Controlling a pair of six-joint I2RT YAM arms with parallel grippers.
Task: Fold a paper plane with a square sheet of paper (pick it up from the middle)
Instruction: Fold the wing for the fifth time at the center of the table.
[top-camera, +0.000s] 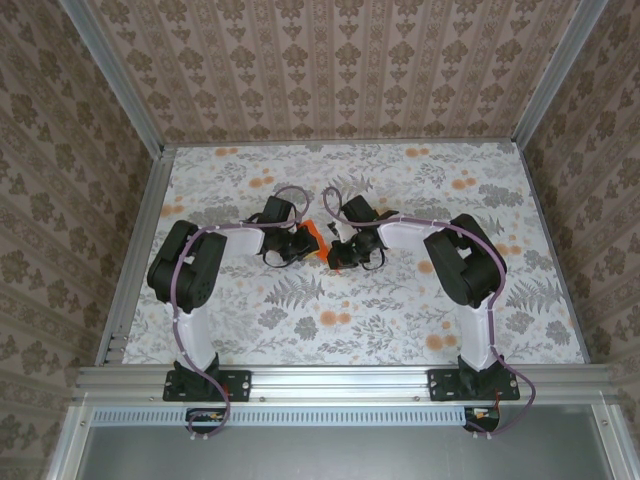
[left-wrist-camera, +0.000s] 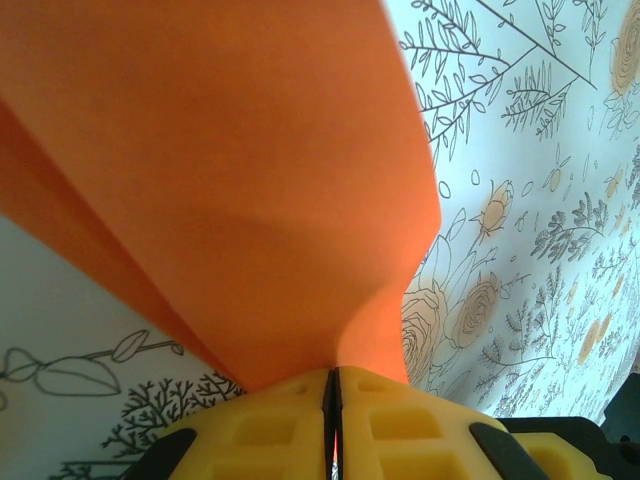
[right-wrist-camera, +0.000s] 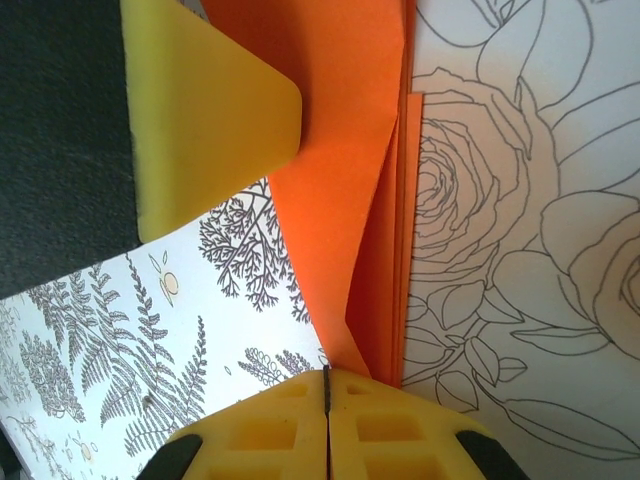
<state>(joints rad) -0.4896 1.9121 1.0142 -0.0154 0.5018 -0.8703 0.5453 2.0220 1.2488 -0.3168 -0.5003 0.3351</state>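
Left pincer (left-wrist-camera: 331, 378) and right pincer (right-wrist-camera: 326, 380) each pinched shut on the layered square sheet of paper (left-wrist-camera: 220, 170); folding apparently stood midway.

cloth (top-camera: 300, 320): floral, grey ferns, pale-orange blossoms, flat | walls (top-camera: 330, 60): patterned paper, on three sides of cloth | rails (top-camera: 340, 380): aluminium, along cloth's left, right, near edges

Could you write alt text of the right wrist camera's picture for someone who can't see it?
Folded bright orange paper is pinched between the shut yellow fingers of the right tool at the bottom edge. The left tool's yellow finger overlaps the paper at upper left, above a white tablecloth printed with outlined roses and ferns.
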